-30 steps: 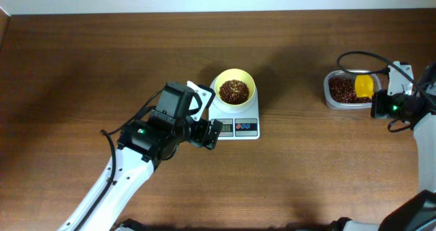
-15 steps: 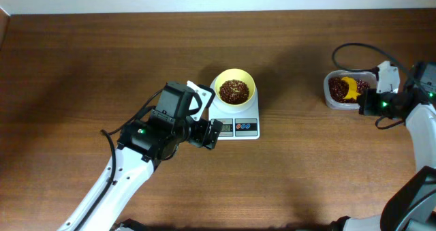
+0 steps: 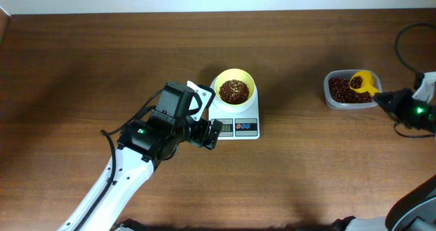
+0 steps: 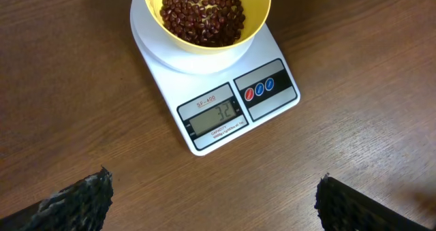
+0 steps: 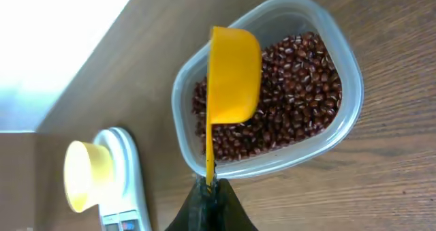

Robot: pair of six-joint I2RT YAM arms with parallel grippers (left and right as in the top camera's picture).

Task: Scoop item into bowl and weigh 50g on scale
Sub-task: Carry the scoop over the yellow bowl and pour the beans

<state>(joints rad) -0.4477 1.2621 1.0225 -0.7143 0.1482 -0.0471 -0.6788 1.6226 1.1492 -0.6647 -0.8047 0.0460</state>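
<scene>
Far rim of the bowl (image 4: 253,28) beyond left wrist view's top edge

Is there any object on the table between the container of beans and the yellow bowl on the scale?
Nothing visible does. Only bare table lies between the container and the bowl on the scale.

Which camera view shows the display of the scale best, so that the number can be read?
The left wrist view: the display is close and sharp, reading 32. The overhead view shows most of the scale, but its digits are too small. The right wrist view shows the scale at its lower left edge, unreadable.
</scene>
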